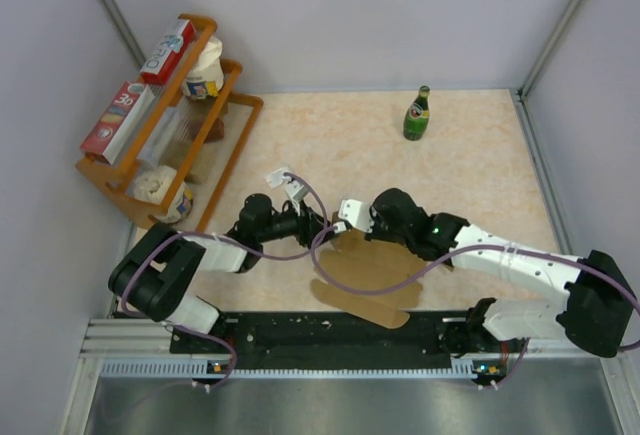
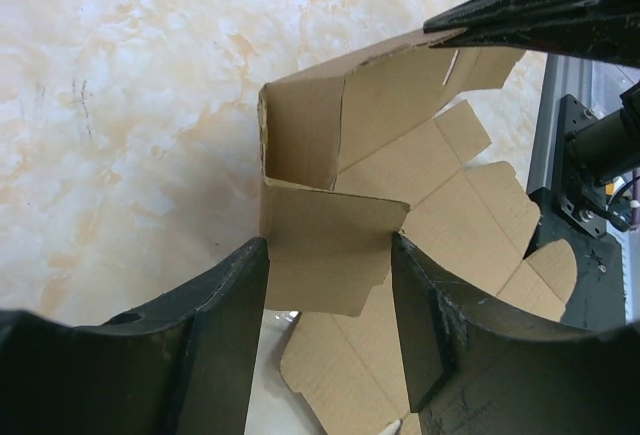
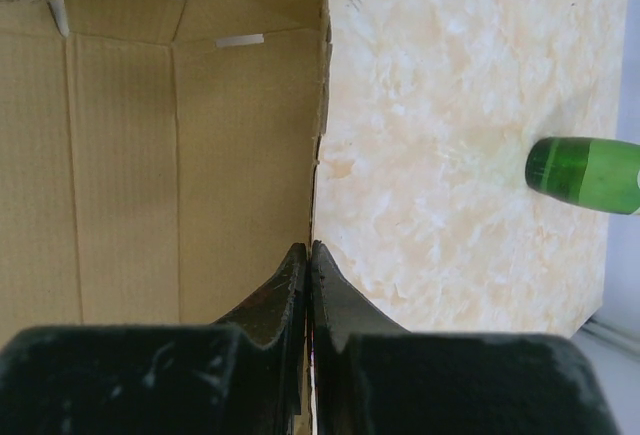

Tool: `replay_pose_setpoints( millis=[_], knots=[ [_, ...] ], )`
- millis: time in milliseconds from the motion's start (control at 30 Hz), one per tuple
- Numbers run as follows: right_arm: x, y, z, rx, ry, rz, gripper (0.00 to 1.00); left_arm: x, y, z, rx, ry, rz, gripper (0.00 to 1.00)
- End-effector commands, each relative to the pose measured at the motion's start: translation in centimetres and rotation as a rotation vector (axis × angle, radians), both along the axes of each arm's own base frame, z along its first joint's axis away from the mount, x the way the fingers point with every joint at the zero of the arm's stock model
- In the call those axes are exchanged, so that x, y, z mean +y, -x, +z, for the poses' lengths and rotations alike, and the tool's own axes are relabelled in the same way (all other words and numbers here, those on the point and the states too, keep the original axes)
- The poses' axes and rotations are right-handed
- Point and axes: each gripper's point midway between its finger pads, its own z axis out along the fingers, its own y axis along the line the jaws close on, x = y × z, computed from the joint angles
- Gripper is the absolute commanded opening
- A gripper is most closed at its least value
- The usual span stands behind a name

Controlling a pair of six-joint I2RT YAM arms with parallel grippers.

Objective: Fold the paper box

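Observation:
The paper box [image 1: 372, 277] is brown die-cut cardboard, partly raised, lying near the front middle of the table between both arms. In the left wrist view one corner of the box [image 2: 330, 135] stands up, and a side flap [image 2: 325, 255] reaches between my left gripper's [image 2: 330, 300] part-open fingers [image 2: 225, 340]. In the top view the left gripper [image 1: 316, 223] sits at the box's far left edge. My right gripper [image 3: 310, 257] is shut on the upright edge of a box wall [image 3: 180, 155]; in the top view it [image 1: 345, 219] is at the far edge.
A green bottle [image 1: 417, 115] stands at the far right of the table and lies at the right edge of the right wrist view [image 3: 585, 173]. An orange rack [image 1: 232, 123] holding red-and-white cartons and cups stands at the left. A black rail [image 1: 330, 335] runs along the near edge.

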Motion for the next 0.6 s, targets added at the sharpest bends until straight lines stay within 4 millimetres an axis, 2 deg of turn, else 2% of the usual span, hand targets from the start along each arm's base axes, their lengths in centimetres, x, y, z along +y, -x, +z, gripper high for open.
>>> replay_pose_setpoints(
  millis=[0, 300, 567],
  knots=[
    [0.9, 0.1, 1.2, -0.074, -0.019, 0.054, 0.00, 0.2, -0.3, 1.4, -0.101, 0.016, 0.013, 0.57],
    [1.3, 0.8, 2.0, -0.088, -0.075, 0.091, 0.00, 0.9, -1.2, 0.9, -0.122, -0.034, 0.068, 0.58],
    [1.6, 1.2, 2.3, -0.078, -0.107, 0.112, 0.00, 0.0, -0.1, 1.2, -0.125, -0.004, 0.013, 0.60]
  ],
)
